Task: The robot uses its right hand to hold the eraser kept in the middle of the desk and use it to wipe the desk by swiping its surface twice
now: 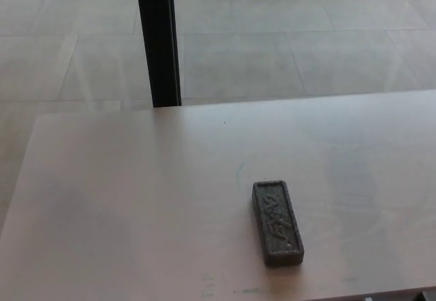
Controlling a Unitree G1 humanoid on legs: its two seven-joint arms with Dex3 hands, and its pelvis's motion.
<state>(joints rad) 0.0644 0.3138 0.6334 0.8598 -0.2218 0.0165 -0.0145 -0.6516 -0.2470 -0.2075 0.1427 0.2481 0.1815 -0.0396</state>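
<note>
The eraser (277, 223) lies flat on the pale table (122, 199), somewhat right of the middle of the picture and close to the near edge, with nothing touching it. Neither hand shows in the head view, so whether the right hand is released or clenched cannot be told, nor how far off it is. By the rig's layout the right arm would come in from the picture's right, and since the eraser sits toward that side, the right hand is probably the nearer one. The eraser's long axis runs roughly away from the robot, tilted a little so that its far end leans toward the robot's left and its near end toward the right. A grasp would therefore most likely close across the short width, from the two long sides. Behind the table a dark post (159, 39) stands on the tiled floor (286, 35), well apart from the eraser.
</note>
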